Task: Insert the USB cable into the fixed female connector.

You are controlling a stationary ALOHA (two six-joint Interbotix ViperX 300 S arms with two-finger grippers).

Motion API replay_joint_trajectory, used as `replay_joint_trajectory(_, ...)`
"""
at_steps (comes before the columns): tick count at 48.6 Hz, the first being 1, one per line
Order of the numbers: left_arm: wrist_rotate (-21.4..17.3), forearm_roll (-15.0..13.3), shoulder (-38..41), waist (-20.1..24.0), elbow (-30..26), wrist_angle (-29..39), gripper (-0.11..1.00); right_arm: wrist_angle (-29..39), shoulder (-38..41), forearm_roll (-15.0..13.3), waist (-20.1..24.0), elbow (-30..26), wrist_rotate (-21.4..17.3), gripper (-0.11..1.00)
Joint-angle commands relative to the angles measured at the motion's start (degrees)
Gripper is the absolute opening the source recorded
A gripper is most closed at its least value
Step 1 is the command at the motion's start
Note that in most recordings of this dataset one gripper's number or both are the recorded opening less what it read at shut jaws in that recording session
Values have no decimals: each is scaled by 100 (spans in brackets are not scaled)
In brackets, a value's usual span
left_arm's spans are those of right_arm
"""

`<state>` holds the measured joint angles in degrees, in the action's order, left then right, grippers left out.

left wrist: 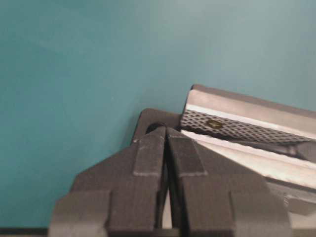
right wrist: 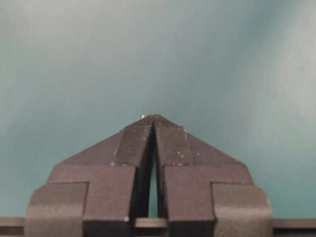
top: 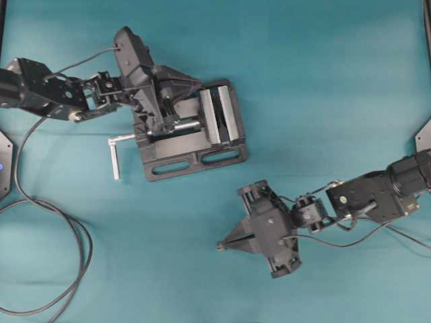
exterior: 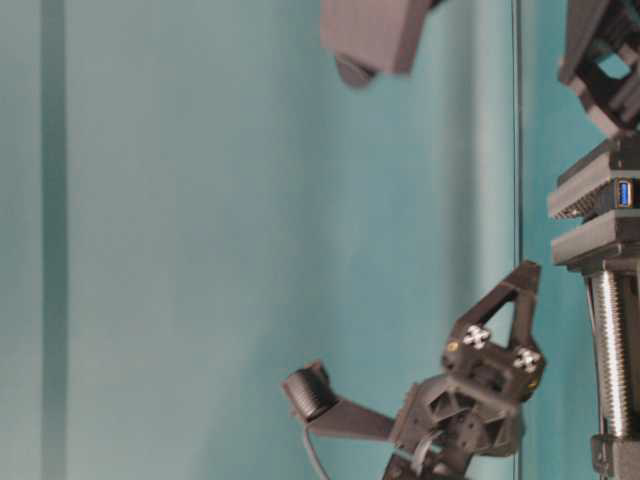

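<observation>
Note that the fixed female connector (exterior: pixel 624 192) shows you a small blue socket face clamped between the jaws of the grey vise (top: pixel 219 114), at 3 o'clock in the table-level view; overhead hides it. Your left gripper (left wrist: pixel 167 132) is clenched on nothing at the far end of the vise jaws. Your right gripper (right wrist: pixel 154 118) is clenched, empty, at 5 o'clock from the vise.
</observation>
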<state>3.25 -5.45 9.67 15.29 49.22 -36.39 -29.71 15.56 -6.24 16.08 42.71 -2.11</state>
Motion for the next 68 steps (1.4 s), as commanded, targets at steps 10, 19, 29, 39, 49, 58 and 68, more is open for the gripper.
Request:
replay_joint_trajectory(10,-18,26,-1116,-141,589,44,39,-105,-123,9,79,-132,-211,1)
replay_joint_trajectory(19,35,26,-1749,-457,993,536,90,-79,-202,9,44,-26,-229,1)
replay_joint_trajectory(29,105,18,-3410,-949,1591,2153,98,35,-255,167,18,62,-237,1)
replay_joint_trajectory(39,281,9,-5783,-1020,2294,3023,98,62,-246,246,-53,62,-237,22)
replay_joint_trajectory(49,176,255,-7919,-1327,3120,3234,97,404,-185,325,-114,0,-246,66)
replay_joint_trajectory(58,132,492,-8165,-1890,3340,3762,98,510,-149,325,-79,-26,-290,65)
replay_joint_trajectory(68,202,483,-7594,-1986,3226,4298,98,527,-132,325,-62,-9,-457,65)
